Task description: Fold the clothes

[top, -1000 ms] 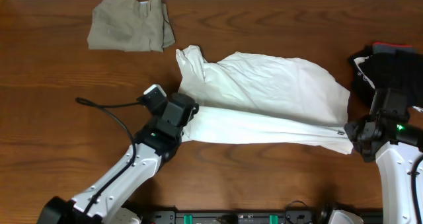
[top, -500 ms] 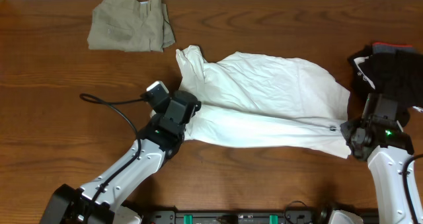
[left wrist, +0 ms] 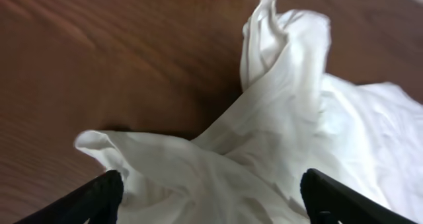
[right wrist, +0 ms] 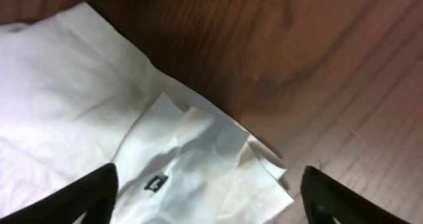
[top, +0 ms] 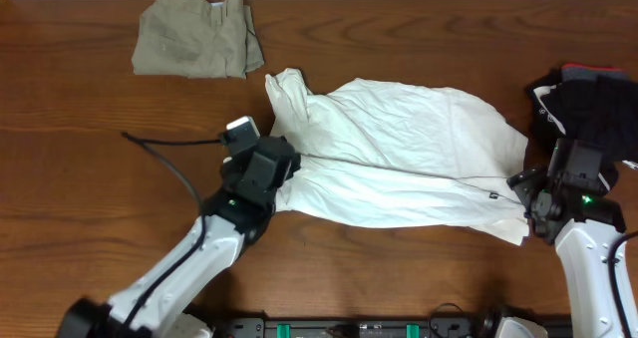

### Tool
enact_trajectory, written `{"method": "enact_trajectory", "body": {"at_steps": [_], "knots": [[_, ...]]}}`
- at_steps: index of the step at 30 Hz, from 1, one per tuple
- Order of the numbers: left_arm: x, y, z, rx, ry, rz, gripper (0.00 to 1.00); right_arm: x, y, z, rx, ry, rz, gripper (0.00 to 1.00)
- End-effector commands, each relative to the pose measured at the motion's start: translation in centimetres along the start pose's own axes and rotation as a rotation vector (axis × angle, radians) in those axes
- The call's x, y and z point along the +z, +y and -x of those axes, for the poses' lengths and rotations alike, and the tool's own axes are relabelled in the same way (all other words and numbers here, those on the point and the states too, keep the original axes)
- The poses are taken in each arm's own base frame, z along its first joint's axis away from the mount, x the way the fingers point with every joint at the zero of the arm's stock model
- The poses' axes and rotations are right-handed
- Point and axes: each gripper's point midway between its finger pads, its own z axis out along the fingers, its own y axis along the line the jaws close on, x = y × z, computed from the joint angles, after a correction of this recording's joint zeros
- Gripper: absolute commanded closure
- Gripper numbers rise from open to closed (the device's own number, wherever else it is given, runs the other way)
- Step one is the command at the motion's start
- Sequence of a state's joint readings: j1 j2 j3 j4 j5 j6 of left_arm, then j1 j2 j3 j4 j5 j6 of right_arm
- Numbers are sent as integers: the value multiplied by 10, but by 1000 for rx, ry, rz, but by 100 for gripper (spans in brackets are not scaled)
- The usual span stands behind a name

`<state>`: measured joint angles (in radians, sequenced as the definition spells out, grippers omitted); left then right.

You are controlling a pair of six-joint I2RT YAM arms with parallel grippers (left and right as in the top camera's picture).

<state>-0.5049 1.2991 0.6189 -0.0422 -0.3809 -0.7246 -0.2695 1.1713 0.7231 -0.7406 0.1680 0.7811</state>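
Wide open and pinching nothing, the left gripper (top: 271,169) sets its dark fingers (left wrist: 104,196) astride the left end of the white T-shirt (top: 399,149). The shirt's rounded fold edge lies just ahead of the left finger, and a bunched sleeve (left wrist: 284,32) stands up further ahead. To this gripper's left is bare table (top: 70,178), crossed only by a thin black cable (top: 164,162). The khaki trousers (top: 194,47) lie folded well beyond it and to its left, apart from the shirt. The shirt's near edge runs rightward in one long fold to the right gripper (top: 526,193). That gripper also gapes wide and holds nothing. Between its fingers (right wrist: 99,187) lies the shirt's loose corner with a small black label (right wrist: 156,182), its edges lifted in thin layers, with bare wood just to its right. Beyond this gripper and to its right sits the black bundle (top: 588,104), near the shirt's right edge; whether they touch I cannot tell.
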Motion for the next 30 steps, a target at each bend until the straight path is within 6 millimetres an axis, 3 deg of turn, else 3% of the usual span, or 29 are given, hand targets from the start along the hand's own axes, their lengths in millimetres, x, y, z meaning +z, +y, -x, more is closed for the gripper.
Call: {"method": "enact_trajectory", "body": {"at_steps": [1, 5, 8, 10, 15, 21, 23, 30], "knots": [[-26, -5, 25, 32, -53, -41, 11, -20, 19, 10, -107, -5, 72, 11], [-53, -5, -2, 29, 112, -135, 10, -35, 43, -17, -287, 125, 241, 16], [-63, -9, -33, -25, 277, -190, 11, -34, 40, -41, -352, 229, 270, 23], [-63, -11, -51, -41, 363, -205, 19, -28, 33, -50, -360, 266, 245, 30], [-52, -4, -86, -51, 507, -157, 46, -11, 24, -71, -360, 339, 227, 55], [-29, 3, -111, -37, 581, -87, 80, 1, 25, -74, -344, 341, 227, 77], [-23, 3, -119, -50, 610, -72, 86, 2, 25, -75, -341, 345, 223, 79], [-12, 11, -133, -45, 646, -26, 87, 10, 14, -76, -345, 335, 175, 81]]}}
